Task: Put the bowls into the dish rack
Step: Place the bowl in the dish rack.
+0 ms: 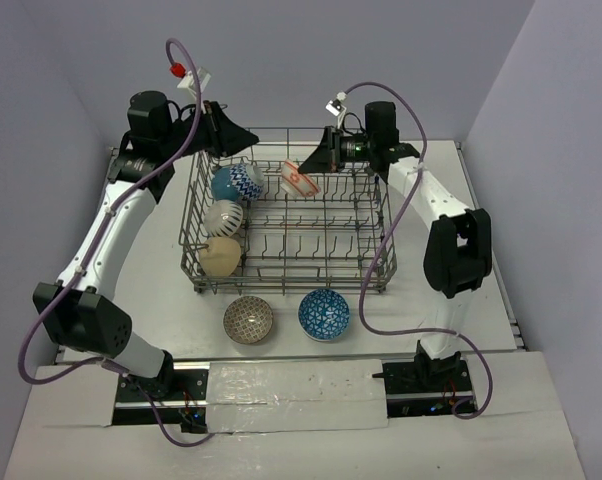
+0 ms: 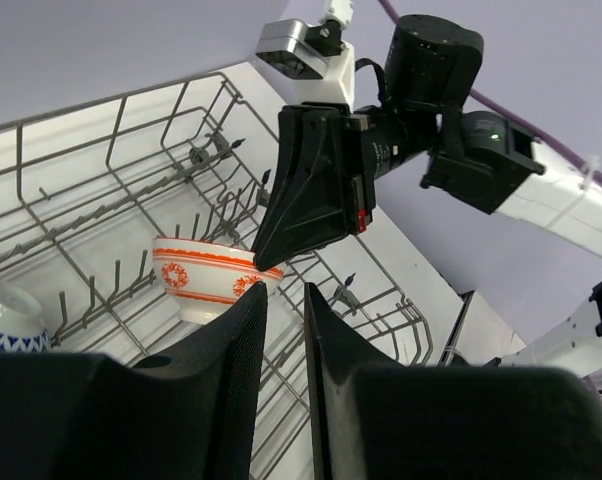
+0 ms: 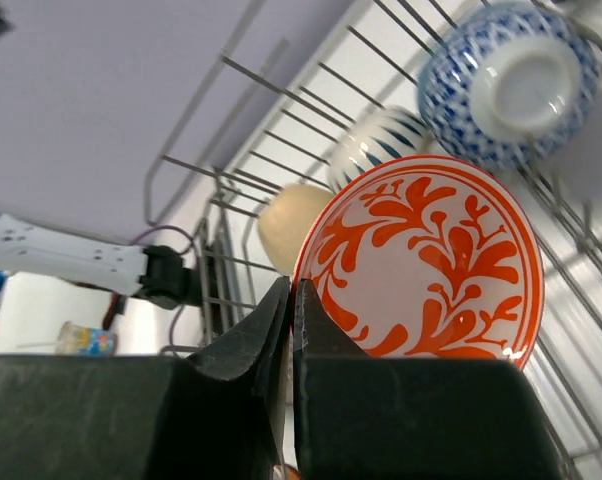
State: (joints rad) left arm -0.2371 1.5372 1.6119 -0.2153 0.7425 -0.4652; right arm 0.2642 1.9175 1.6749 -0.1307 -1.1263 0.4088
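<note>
Table (image 1: 481, 210): white, lavender walls behind.
Left gripper (image 1: 241, 139): over the rack's far left corner, fingers a narrow gap apart, nothing between them.
Rack (image 1: 301, 262): mid-table, between the arms.
Rack's left column: blue-white bowl (image 1: 237, 183), striped bowl (image 1: 224, 216), cream bowl (image 1: 221, 256).
Before the rack: brown bowl (image 1: 248, 320), blue bowl (image 1: 324, 314).
Orange bowl (image 3: 421, 260): tilted above the rack's far side.
Right gripper (image 3: 291, 295): pinching the orange bowl's rim.

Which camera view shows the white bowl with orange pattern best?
The right wrist view: the white ceramic bowl with orange floral pattern shows large, right of centre. The left wrist view shows only its side; the top view shows it small.
</note>
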